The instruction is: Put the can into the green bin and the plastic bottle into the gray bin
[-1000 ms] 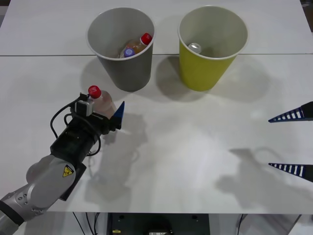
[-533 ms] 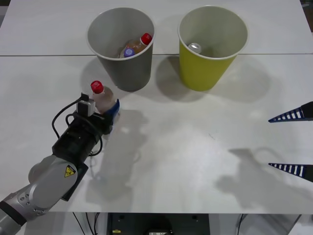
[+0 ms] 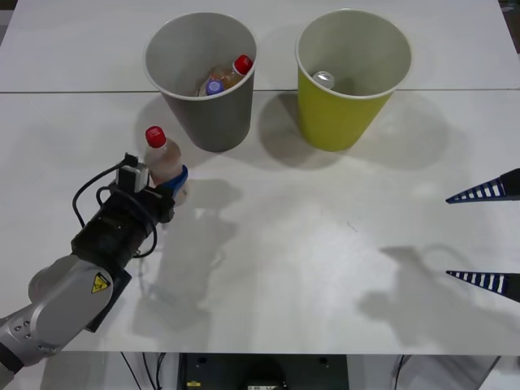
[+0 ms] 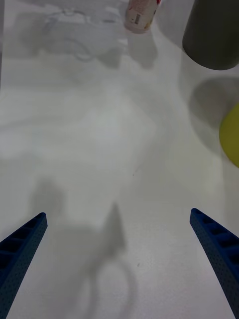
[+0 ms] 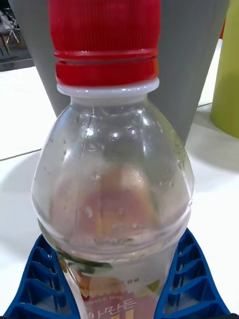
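Pinching the plastic bottle (image 3: 163, 157) upright, left gripper (image 3: 173, 184) holds it on the table (image 3: 325, 244) near the gray bin (image 3: 203, 106). Can (image 3: 324, 80) lies inside green bin (image 3: 345, 114). Right gripper (image 3: 486, 236) spread wide, parked at table's right.

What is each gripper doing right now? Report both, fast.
Left gripper: fingers shut on the plastic bottle, in front of the gray bin.
Right gripper: fingers open, holding nothing, at the table's right edge.

White tabletop (image 3: 325, 244) with a seam across, soft shadows under overhead light.
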